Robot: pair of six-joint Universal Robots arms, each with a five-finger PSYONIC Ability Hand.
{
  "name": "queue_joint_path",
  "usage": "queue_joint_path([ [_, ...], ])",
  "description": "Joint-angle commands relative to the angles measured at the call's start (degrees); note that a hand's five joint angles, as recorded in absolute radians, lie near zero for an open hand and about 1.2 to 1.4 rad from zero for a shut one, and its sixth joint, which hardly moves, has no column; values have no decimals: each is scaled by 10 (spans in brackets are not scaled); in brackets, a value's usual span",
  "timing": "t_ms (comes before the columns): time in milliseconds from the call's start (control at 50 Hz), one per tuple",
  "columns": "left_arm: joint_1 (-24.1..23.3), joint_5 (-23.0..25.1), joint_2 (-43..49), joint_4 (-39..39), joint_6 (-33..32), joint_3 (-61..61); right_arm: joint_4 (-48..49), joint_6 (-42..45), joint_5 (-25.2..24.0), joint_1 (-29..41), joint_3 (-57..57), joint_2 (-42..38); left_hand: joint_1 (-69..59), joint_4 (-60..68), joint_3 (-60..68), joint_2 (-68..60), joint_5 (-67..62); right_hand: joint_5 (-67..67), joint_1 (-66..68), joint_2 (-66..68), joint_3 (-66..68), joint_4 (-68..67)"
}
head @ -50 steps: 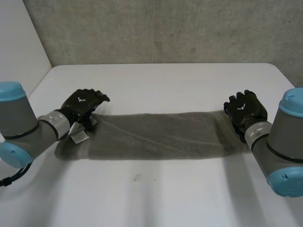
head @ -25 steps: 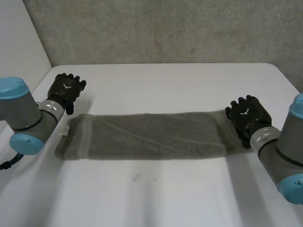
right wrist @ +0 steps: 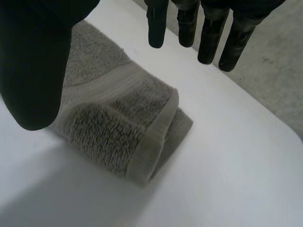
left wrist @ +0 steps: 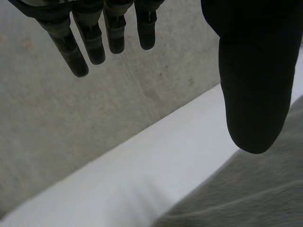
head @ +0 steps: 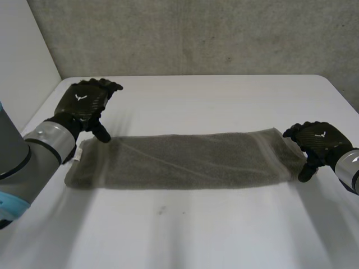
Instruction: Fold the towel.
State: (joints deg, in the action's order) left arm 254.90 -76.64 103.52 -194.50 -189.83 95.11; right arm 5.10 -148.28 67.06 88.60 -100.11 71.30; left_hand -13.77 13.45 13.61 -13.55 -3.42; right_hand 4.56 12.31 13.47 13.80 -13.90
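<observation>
A grey towel lies flat on the white table as a long strip folded lengthwise, running left to right. My left hand hovers at the strip's far left corner, open, thumb pointing down just over the cloth. In the left wrist view its fingers are straight and the towel lies under the thumb. My right hand is open just past the strip's right end, holding nothing. Under it, in the right wrist view, the towel's end shows doubled layers with a hemmed border.
A grey concrete wall stands behind the table's far edge, and a white panel rises at the left. Bare table lies in front of the towel and behind it.
My left hand let go of the towel's left end, swung out to the left and came back over the far left corner. My right hand slid rightward off the right end.
</observation>
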Motion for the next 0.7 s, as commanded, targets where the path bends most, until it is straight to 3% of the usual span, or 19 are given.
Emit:
queue_joint_path([
  [20,-1,0,-12,0,46,35,29,7,1,-7,8,-46,5,-2,-4,3,2,125,147,136,132,-131],
  [160,-9,0,-28,-6,46,53,43,31,3,-10,14,-76,9,-5,-7,6,5,283,306,294,291,-290],
  [200,-12,0,-30,-8,46,55,47,51,6,-11,18,-89,9,-5,-7,6,5,534,557,545,542,-541],
  [220,-12,1,-31,-10,46,56,47,51,6,-11,19,-89,9,-5,-7,6,5,536,558,546,543,-542],
  [240,-12,1,-31,-10,46,56,47,61,8,-13,20,-92,9,-5,-7,6,5,653,676,664,661,-660],
  [320,-12,1,-31,-10,46,58,48,79,18,-26,28,-93,9,-5,-7,6,5,654,677,665,662,-661],
  [360,-12,1,-31,-10,46,60,48,106,65,-31,38,-95,9,-5,-7,6,5,654,677,665,662,-661],
  [380,-12,1,-32,-11,46,60,48,106,65,-31,38,-95,9,-5,-7,6,5,654,677,665,662,-661],
  [420,-12,1,-32,-11,46,60,47,154,138,-46,53,-93,9,-5,-7,6,5,654,677,665,662,-661],
  [500,-12,1,-32,-11,46,61,48,200,187,-84,59,-79,9,-5,-7,6,5,654,677,665,662,-661],
  [600,-11,1,-38,-11,46,61,49,214,182,-99,70,-53,9,-5,-7,6,5,654,677,665,662,-661],
  [700,-11,1,-39,-11,46,61,59,157,173,-43,86,-20,9,-5,-7,6,5,654,677,665,662,-661],
])
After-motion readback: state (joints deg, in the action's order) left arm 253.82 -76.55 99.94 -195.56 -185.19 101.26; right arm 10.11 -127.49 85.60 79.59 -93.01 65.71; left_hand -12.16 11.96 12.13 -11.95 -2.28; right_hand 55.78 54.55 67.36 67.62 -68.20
